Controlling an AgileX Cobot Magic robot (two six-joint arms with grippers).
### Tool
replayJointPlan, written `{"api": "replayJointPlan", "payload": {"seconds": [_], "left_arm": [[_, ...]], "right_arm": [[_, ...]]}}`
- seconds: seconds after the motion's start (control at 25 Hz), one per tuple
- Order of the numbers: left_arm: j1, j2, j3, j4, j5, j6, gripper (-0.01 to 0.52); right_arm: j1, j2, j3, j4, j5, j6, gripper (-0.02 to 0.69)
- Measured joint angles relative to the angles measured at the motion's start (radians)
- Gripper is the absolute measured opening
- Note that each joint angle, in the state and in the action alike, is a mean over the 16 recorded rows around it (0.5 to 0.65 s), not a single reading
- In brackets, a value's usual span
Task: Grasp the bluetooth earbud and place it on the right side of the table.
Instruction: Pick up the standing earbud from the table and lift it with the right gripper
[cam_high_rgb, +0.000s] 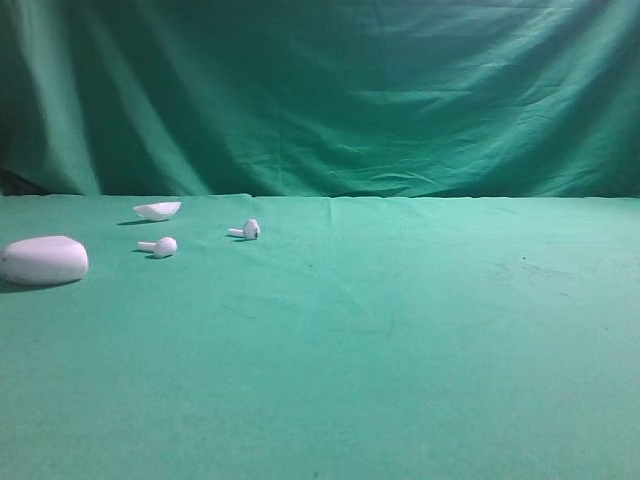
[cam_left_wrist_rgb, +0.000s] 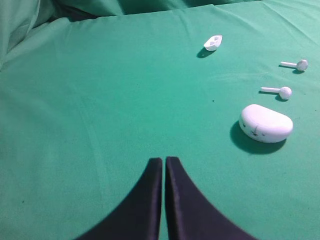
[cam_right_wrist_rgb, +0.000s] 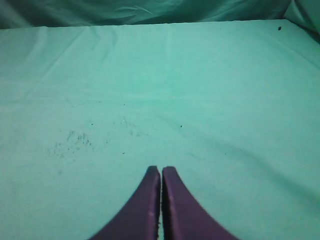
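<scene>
The bluetooth earbud (cam_high_rgb: 248, 230) lies on the left part of the green worktop (cam_high_rgb: 400, 330), with its small dark spot showing. Near it lie a plain white earbud (cam_high_rgb: 160, 246), a big white case (cam_high_rgb: 43, 260) and a small white lid (cam_high_rgb: 158, 210). The left claw (cam_left_wrist_rgb: 163, 162) and the right claw (cam_right_wrist_rgb: 161, 171) are both pressed together, holding nothing.

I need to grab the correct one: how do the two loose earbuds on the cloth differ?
The bluetooth earbud shows a small dark spot on its round head; the twin earbud looks plain white. In the high view the spotted one lies farther back and more toward the table's middle, while the twin sits closer to the oval case. Both are tiny, white, lying flat, stems pointing left in that view, and untouched.
</scene>
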Motion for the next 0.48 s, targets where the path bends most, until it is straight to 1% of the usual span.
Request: {"api": "replayJointPlan", "payload": {"seconds": [0.48], "left_arm": [[0.0, 0.0, 0.0, 0.0, 0.0, 0.0, 0.0]], "right_arm": [[0.0, 0.0, 0.0, 0.0, 0.0, 0.0, 0.0]]}}
